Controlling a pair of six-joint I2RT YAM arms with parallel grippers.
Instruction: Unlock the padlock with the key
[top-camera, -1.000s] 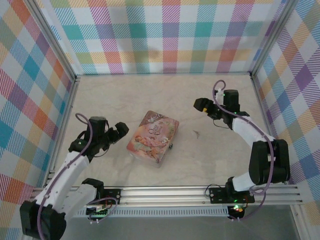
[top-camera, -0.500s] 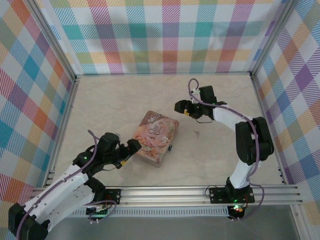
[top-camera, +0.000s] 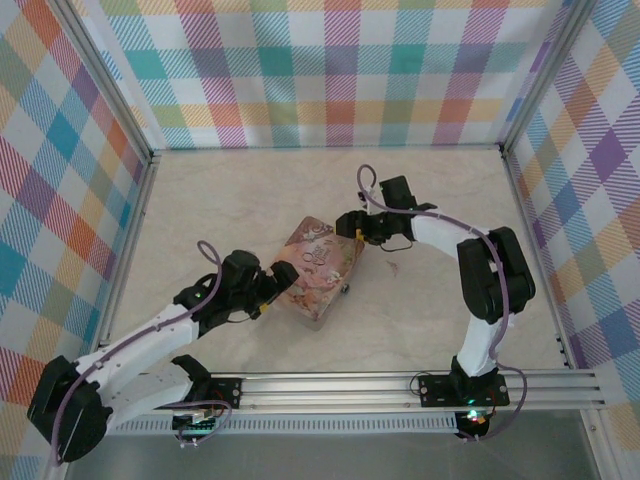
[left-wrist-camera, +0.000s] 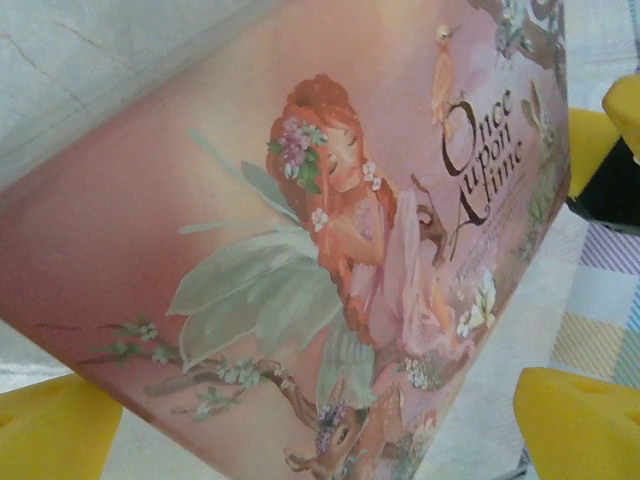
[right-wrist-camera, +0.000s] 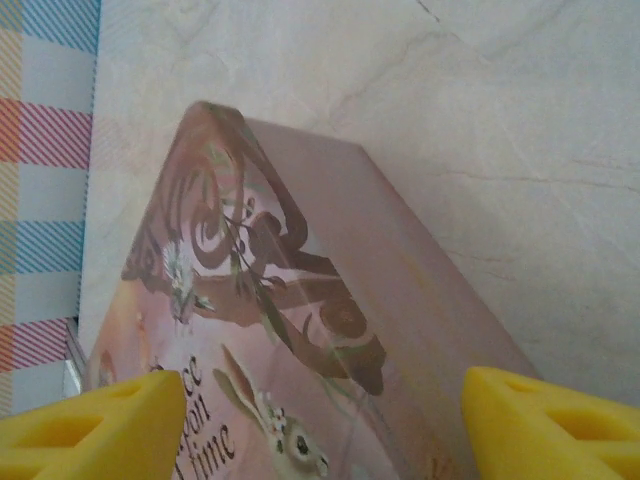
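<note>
Bracing work, by the look of it. Note left gripper (top-camera: 275, 283) spread wide astride the near-left corner of tin (top-camera: 318, 268), right gripper (top-camera: 352, 230) likewise apart astride the far-right corner, seemingly neither clamped. Close gently and evenly from both ends to avoid skewing or tipping. Keep clear of padlock (top-camera: 345, 291), hanging against the tin's near-right side. Tin shut; contents hidden.
</note>
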